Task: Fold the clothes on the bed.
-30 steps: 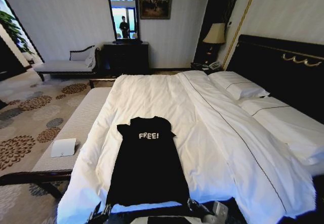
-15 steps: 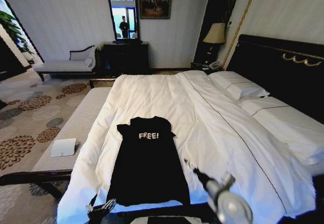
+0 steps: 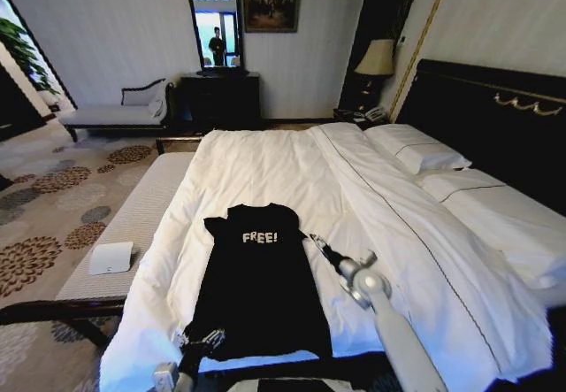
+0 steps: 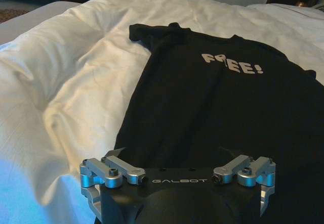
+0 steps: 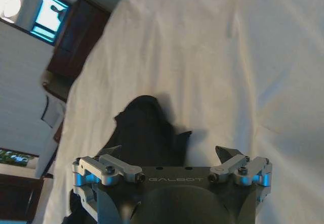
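The black T-shirt [image 3: 256,290] lies flat near the foot of the bed [image 3: 265,162], lettering up. At its lower left hem corner the left gripper [image 3: 202,343] hovers with fingers spread; it should pinch only the hem, not the duvet beneath. The bed edge drops away just beside it, toward the bench [image 3: 133,224]. The right gripper [image 3: 311,242], also spread wide, reaches for the right sleeve; open duvet beyond it leaves ample room for a fold.
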{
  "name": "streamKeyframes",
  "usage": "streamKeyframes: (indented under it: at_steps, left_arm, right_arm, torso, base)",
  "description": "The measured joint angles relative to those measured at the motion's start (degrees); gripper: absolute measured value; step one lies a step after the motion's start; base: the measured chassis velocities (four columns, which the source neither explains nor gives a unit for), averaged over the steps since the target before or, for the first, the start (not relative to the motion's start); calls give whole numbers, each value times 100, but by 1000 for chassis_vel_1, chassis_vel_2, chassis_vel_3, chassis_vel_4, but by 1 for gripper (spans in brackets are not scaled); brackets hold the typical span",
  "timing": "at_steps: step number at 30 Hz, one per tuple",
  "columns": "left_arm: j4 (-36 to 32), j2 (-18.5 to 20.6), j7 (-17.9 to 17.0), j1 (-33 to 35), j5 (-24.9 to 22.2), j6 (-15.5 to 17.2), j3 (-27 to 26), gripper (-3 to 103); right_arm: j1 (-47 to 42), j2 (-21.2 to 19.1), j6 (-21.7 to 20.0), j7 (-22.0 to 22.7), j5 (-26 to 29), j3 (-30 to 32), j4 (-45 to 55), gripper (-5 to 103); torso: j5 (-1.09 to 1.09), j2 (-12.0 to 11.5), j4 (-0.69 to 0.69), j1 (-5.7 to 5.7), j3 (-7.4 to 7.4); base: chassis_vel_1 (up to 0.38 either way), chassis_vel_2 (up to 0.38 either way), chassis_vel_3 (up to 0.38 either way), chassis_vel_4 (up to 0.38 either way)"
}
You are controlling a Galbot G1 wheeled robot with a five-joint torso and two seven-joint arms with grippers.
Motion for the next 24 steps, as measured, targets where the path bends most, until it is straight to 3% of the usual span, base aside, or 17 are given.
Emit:
streamKeyframes:
  at_steps: [3, 17, 24]
  left_arm:
    - [3, 6, -8, 48, -9, 10, -66, 100]
    - [-63, -35, -40, 84, -67, 74, -183, 100]
    - [-93, -36, -61, 105, -122, 83, -248, 100]
  right_arm:
    - [229, 178, -67, -34, -69, -69, -603, 100]
    - [889, 595, 12, -252, -183, 68, -1658, 102]
    - [1117, 684, 40, -261, -186, 92, -1823, 93]
  torso:
    - [0, 0, 0, 0, -1]
    - [0, 1, 0, -1, -1]
    - [0, 1, 0, -2, -1]
  base:
    - [0, 0, 0, 0]
    - [0, 0, 0, 0]
    - [0, 0, 0, 0]
